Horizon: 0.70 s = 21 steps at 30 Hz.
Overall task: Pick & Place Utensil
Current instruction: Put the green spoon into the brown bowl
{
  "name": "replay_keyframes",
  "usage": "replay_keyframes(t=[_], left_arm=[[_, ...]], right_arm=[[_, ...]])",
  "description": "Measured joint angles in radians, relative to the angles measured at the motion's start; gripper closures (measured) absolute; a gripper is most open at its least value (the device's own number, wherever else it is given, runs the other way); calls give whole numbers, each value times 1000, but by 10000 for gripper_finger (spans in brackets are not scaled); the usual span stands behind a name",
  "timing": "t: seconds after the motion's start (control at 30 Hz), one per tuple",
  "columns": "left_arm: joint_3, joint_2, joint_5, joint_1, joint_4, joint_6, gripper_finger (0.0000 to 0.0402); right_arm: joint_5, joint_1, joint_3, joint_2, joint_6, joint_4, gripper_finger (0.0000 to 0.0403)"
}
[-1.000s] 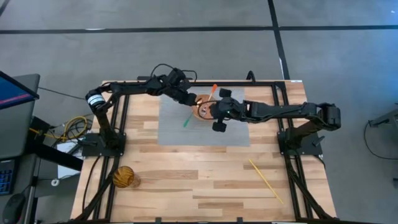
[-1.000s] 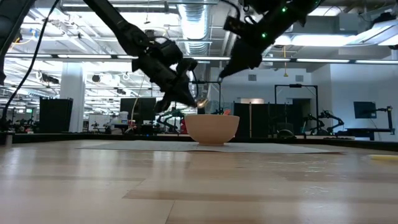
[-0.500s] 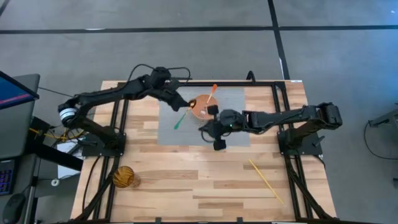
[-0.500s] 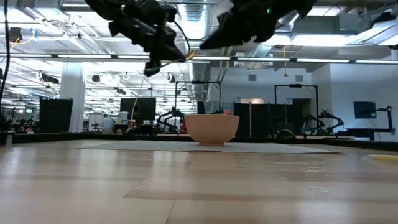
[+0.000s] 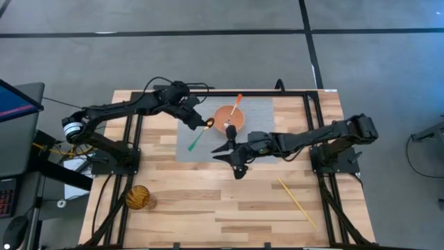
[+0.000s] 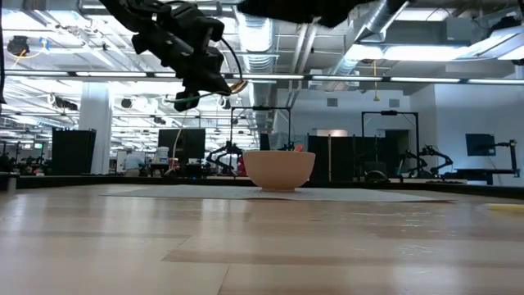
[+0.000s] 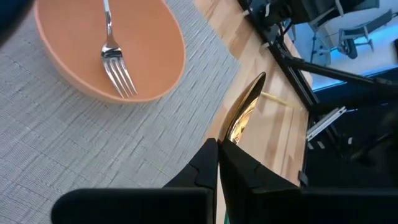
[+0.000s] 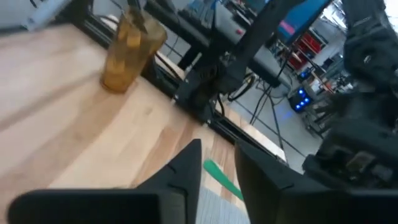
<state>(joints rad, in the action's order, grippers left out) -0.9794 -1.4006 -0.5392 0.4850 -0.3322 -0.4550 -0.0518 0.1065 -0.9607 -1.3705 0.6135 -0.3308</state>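
Observation:
An orange bowl (image 5: 229, 118) sits on the grey mat (image 5: 201, 149), holding a fork (image 7: 113, 56) with an orange handle (image 5: 237, 103). My left gripper (image 5: 201, 124) hovers just left of the bowl, shut on a spoon with a gold head (image 7: 246, 109) and a green handle (image 5: 193, 143). The low view shows it high above the table (image 6: 205, 78). My right gripper (image 5: 232, 151) is open over the mat, near of the bowl, touching nothing. My left gripper pinches the spoon between its two fingers (image 7: 208, 163) at the neck (image 7: 231, 138), just behind the gold head. The head sticks out past the fingertips toward the bowl. The spoon is lifted clear, and its green handle (image 6: 187, 101) slants down toward the table's near left.
An amber cup (image 5: 139, 198) stands near the table's near left corner, also in the right wrist view (image 8: 127, 53). A thin yellow stick (image 5: 297, 201) lies on the wood at near right. Black frame rails (image 5: 305, 94) border the table.
My left gripper rose from the bowl's rim and drew back toward the left and near side, keeping its hold, so the spoon came up clear of the bowl. My right gripper pulled away from the bowl toward the near edge and climbed.

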Motion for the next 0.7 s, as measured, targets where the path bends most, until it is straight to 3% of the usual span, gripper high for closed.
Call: replay_keyframes(t=[0.2, 0.33, 0.43, 0.7], left_arm=[[0, -1, 0, -5, 0, -2, 393], [0, -2, 0, -5, 0, -3, 393], [0, -2, 0, -4, 1, 2, 393], [0, -2, 2, -1, 4, 6, 393]], right_arm=[[-14, -30, 0, -202, 222, -179, 278], [-146, -28, -6, -317, 456, -319, 268], [-235, -29, -48, -404, 542, -400, 266], [-345, -38, -222, -586, 756, -431, 274]])
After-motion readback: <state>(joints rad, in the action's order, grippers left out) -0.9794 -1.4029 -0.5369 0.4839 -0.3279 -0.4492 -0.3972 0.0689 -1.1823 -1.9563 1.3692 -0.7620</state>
